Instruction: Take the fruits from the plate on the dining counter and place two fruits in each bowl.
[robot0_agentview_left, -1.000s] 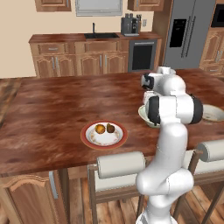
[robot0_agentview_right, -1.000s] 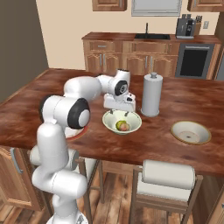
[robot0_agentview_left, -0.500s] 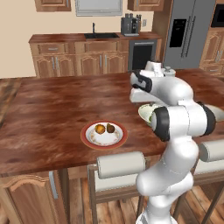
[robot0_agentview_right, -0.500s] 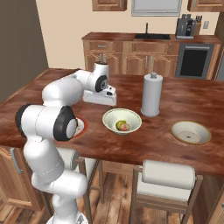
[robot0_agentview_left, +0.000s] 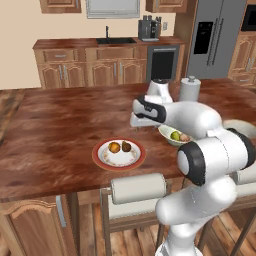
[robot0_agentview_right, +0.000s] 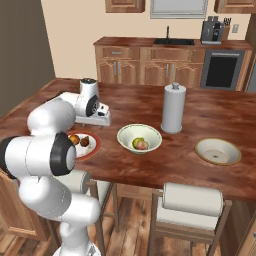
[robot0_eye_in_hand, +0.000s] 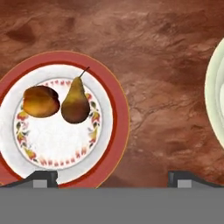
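On the dining counter (robot0_agentview_left: 60, 130) lies the red-rimmed plate (robot0_eye_in_hand: 119, 114) with an orange fruit (robot0_eye_in_hand: 40, 101) and a dark brown pear-shaped fruit (robot0_eye_in_hand: 75, 104) side by side. The plate (robot0_agentview_left: 102, 161) (robot0_agentview_right: 95, 145) shows from both base cameras. The deep cream bowl (robot0_agentview_right: 127, 134) (robot0_agentview_left: 165, 133) holds a yellow-green fruit (robot0_agentview_right: 137, 143) and a pinkish red one (robot0_agentview_right: 144, 145). The tan-rimmed bowl (robot0_agentview_right: 217, 151) stands farther right with no fruit in it. My gripper (robot0_eye_in_hand: 111, 178) (robot0_agentview_left: 141, 121) (robot0_agentview_right: 96, 121) hovers open over the counter between plate and cream bowl, nothing between its fingertips (robot0_eye_in_hand: 42, 176).
A tall paper towel roll (robot0_agentview_right: 173, 107) (robot0_agentview_left: 189, 90) stands behind the cream bowl. Cushioned stool backs (robot0_agentview_left: 138, 187) (robot0_agentview_right: 192, 199) sit along the counter's near edge. The back wall has cabinets, a sink and an oven.
The arm has swung from above the cream bowl leftward to the plate's edge. The jaws have stayed open and hold nothing.
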